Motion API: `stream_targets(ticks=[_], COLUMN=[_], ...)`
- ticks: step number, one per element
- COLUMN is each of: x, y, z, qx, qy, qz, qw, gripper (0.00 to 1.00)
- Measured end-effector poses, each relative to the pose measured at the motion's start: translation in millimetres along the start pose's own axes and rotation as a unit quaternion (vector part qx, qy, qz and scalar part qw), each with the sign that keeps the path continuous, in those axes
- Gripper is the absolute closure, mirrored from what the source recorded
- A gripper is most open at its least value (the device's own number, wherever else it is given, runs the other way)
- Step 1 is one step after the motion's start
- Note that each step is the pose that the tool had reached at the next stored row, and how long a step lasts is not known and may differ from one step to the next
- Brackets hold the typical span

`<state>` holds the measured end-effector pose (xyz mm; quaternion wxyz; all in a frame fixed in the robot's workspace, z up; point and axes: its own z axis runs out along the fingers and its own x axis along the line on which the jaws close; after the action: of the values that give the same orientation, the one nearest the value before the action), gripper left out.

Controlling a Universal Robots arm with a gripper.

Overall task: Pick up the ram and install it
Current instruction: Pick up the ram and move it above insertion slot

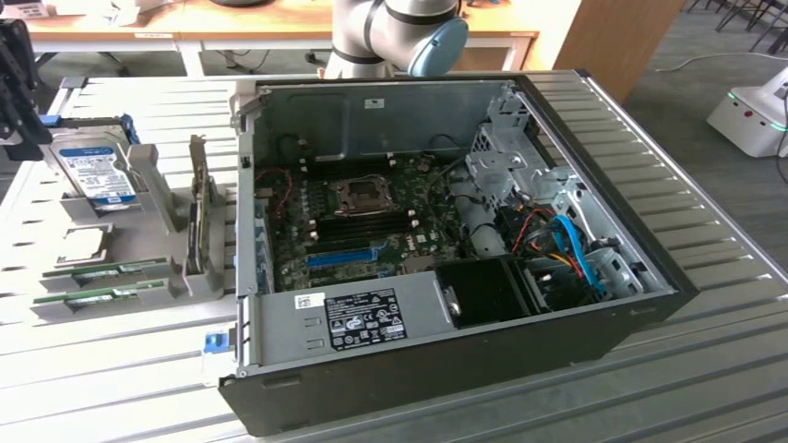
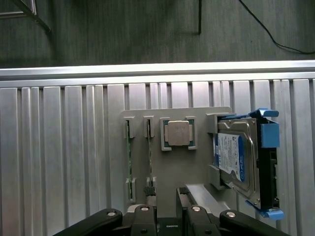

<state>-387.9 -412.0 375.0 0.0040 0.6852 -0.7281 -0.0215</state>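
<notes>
My gripper hangs over the gray holder on the slatted metal table, with its 2 fingers apart and clamped on no part. The holder carries 2 green sticks standing on edge in neighbouring slots. The ram stick next to the processor chip lies well below my fingers; they do not touch. The second ram stick sits in the outer slot. A hard drive in a blue bracket stands beside the chip. In the exterior view, the open computer case sits toward the exterior view's right of the holder, with its black memory slots below the processor socket.
</notes>
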Motion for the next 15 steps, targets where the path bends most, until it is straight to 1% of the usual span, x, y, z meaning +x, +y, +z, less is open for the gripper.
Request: stream_targets(ticks=[15], x=[0.6], y=[-1.0], z=[27.2], qx=[0.0], qy=[0.0], qz=[0.001], qw=[1.0], gripper=[0.7])
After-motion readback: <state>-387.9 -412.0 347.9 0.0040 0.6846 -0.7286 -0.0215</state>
